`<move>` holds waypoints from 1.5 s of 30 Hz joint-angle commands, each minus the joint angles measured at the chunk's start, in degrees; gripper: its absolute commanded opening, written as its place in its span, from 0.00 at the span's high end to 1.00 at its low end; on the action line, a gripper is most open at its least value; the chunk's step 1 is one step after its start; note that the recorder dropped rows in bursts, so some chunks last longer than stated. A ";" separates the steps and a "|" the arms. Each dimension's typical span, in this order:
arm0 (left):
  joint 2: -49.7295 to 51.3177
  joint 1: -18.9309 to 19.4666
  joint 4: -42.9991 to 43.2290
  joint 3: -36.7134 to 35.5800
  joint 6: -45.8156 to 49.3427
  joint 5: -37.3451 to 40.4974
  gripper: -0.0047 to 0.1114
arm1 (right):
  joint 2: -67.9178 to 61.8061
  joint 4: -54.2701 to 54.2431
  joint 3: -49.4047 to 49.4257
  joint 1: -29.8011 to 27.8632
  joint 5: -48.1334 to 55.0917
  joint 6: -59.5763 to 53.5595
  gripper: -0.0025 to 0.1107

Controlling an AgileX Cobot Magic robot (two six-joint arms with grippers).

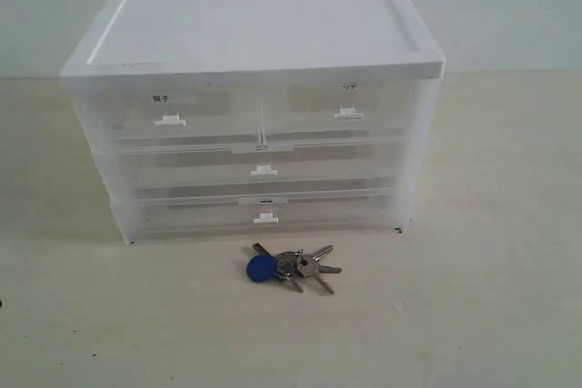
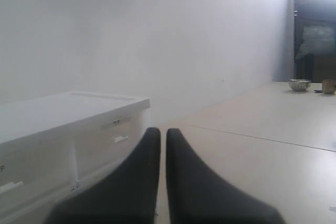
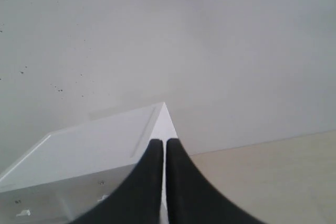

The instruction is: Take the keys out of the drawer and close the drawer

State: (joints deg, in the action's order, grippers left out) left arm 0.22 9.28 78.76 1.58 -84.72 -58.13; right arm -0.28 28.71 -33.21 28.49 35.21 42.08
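**Q:** Right gripper (image 3: 164, 142), how do its jaws stand?

**A:** Pressed together, the two dark fingers meeting at their tips. It hangs in the air near an upper corner of the white cabinet (image 1: 255, 24) and holds nothing.

**Q:** And the left gripper (image 2: 163, 132)?

**A:** Closed as well, with only a thin slit between its fingers, and nothing in it. It sits off to one side of the cabinet (the exterior view shows neither arm).

**Q:** Where are the keys (image 1: 293, 265)?

**A:** On the table (image 1: 473, 297), just in front of the cabinet near the middle of its front. They are fanned out on their ring, with the round blue head (image 1: 261, 268) on the side away from the faintly labelled drawer.

**Q:** And that drawer (image 1: 341, 106)?

**A:** It is the top-row half on the cabinet's right as the exterior view faces it. It is pushed in flush with its neighbour, and its white pull tab (image 1: 347, 113) faces forward. The drawers below it also look shut.
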 commanded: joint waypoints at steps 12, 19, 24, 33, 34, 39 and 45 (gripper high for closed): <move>-0.22 0.22 1.62 -0.29 0.74 3.29 0.92 | 0.28 0.14 -0.17 0.07 0.17 -0.16 0.98; -0.22 0.22 -30.24 -1.58 0.74 3.53 0.92 | 0.28 0.14 -0.17 0.07 0.17 -0.16 0.98; -0.22 0.22 -46.98 -1.58 7.58 4.40 0.92 | 0.28 0.14 -0.17 0.07 0.17 -0.16 0.98; -0.22 0.22 -59.66 -1.58 22.36 21.11 0.92 | 0.28 0.14 -0.17 0.07 0.17 -0.16 0.98; -0.22 0.22 -61.06 -1.58 24.13 24.66 0.92 | 0.28 0.14 -0.17 0.07 0.17 -0.16 0.98; -0.22 0.22 -72.94 -1.58 40.31 42.65 0.92 | 0.28 0.14 -0.17 0.07 0.17 -0.16 0.98; -0.22 0.22 -91.33 -1.58 83.20 60.24 0.92 | 0.28 0.14 -0.17 0.07 0.17 -0.16 0.98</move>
State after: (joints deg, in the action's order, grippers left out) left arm 0.12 9.28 -6.41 0.21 -20.40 -6.05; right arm -0.28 28.61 -33.21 28.49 35.39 42.08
